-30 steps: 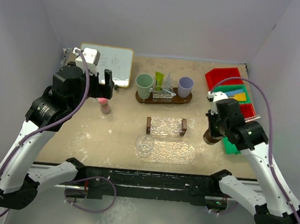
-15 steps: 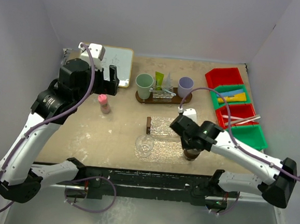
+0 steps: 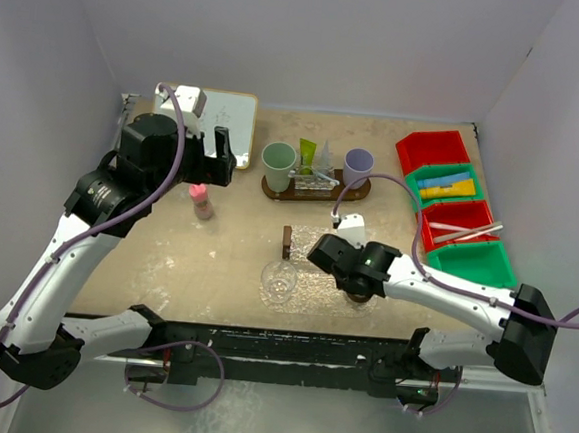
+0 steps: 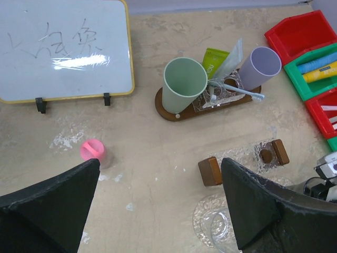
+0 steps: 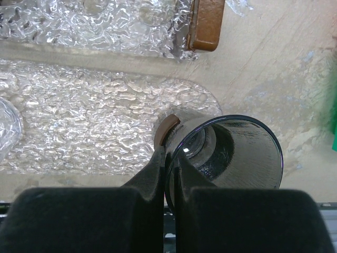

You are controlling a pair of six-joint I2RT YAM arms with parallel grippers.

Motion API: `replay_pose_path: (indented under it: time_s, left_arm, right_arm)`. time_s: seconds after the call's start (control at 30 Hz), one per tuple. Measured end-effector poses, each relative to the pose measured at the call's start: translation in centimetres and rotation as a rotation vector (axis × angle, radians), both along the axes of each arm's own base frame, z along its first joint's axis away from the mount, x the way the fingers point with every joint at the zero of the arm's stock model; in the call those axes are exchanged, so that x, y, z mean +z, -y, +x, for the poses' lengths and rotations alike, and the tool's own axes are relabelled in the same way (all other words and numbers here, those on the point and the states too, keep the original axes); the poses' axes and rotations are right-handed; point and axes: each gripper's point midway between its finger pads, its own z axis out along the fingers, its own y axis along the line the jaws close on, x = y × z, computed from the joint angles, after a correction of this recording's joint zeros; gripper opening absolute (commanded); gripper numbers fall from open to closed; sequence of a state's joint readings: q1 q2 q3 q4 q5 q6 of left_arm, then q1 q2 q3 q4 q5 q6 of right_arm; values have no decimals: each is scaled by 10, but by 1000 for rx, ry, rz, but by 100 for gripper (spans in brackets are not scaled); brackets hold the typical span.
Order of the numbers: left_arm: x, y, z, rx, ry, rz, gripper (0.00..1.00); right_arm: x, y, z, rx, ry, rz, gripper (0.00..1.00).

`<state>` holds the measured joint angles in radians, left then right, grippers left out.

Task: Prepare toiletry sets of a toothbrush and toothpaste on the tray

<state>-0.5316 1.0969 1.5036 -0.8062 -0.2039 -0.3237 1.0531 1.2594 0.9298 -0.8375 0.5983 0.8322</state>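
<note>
Bright even overhead light; soft shadows; glare on whiteboard (image 4: 63, 50); right-wrist foreground blurred.

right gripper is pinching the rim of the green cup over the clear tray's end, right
No, it is a dark glass cup, not green; the right gripper pinches its rim over the clear tray's end, as the right wrist view shows.

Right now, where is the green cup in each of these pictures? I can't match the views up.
Top external: the green cup stands at back centre, on the left end of the brown tray.
Left wrist: upper middle, on that same tray end.
Right wrist: not in it.
Shared landmark: the clear rack with brown end blocks shows in all three views, at centre, lower right and along the top edge.
</note>
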Motion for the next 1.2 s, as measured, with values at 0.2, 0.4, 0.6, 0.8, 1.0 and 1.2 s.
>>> replay_pose_path:
  time_s: [0.2, 0.4, 0.6, 0.8, 1.0, 1.2]
  left_arm:
    - [-3, -1, -2, 3, -14, 1, 93]
    - [-4, -2, -3, 3, -20, 5, 93]
    - [-4, -2, -4, 4, -20, 5, 93]
    - [-4, -2, -4, 4, -20, 5, 94]
    - [-5, -1, -2, 4, -21, 7, 93]
    - [-9, 1, 2, 7, -31, 14, 93]
  right_arm:
    - [-6, -4, 1, -2, 3, -14, 0]
    - [-7, -5, 0, 8, 4, -29, 5]
    - [-8, -6, -2, 17, -3, -30, 22]
    - [-2, -7, -4, 34, -2, -5, 35]
    - [25, -7, -2, 78, 49, 53, 65]
    - [87, 3, 30, 141, 295, 23, 85]
